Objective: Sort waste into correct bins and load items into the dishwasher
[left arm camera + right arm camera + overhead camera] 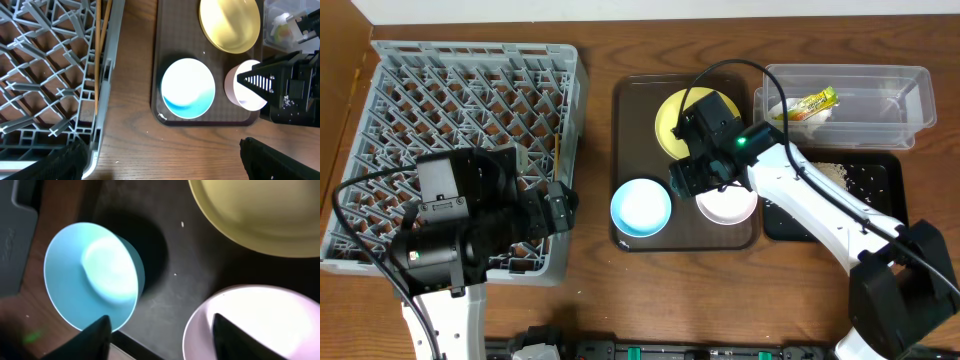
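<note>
The right gripper [162, 340], fingers apart and empty, is hovering over the brown tray [632, 140] between the blue bowl [641, 207] and white bowl [730, 207], risking a finger clipping a rim and tipping one; the left gripper [172, 157] is idling, fingers apart.

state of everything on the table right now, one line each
dish rack, no dishes loaded
yellow plate, empty, on brown tray
blue bowl, upright, empty
white bowl, upright, empty
clear tub, holds wrapper
black tray, holds grains
left claw, open
right claw, open
</note>
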Controlling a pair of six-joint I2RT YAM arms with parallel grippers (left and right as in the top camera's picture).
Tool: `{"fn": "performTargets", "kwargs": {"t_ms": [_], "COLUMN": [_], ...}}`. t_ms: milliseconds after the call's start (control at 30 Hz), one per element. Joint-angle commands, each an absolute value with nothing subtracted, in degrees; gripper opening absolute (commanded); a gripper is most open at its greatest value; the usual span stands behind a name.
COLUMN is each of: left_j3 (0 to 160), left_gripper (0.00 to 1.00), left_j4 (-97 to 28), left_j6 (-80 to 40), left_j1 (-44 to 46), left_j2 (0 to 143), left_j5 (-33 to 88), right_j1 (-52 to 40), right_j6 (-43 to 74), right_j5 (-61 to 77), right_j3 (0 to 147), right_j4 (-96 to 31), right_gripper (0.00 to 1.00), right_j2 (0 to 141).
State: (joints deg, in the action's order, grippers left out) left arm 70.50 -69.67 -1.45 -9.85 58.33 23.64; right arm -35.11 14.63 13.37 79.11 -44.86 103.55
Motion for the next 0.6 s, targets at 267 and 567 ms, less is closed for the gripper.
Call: {"fn": "performTargets", "kwargs": {"t_ms": [267,567], "left_j3": [71.37,71.37], "left_gripper": [0.98,0.98], "left_j4": [-69.43,-69.43], "left_j6": [-1.69,-1.72], "left_j1": [-9.56,-9.56], "left_j2": [58.85,58.85], "left_j5": [23.49,23.49], "right_j1": [-34.57,-34.54], "right_j6": [7.86,7.22], "right_j5": [13.3,13.61], "right_j3": [79.42,79.42], "right_j4": [-44.23,-50.13], "right_gripper": [0.99,0.99], "right_j2": [80.16,68.9]}}
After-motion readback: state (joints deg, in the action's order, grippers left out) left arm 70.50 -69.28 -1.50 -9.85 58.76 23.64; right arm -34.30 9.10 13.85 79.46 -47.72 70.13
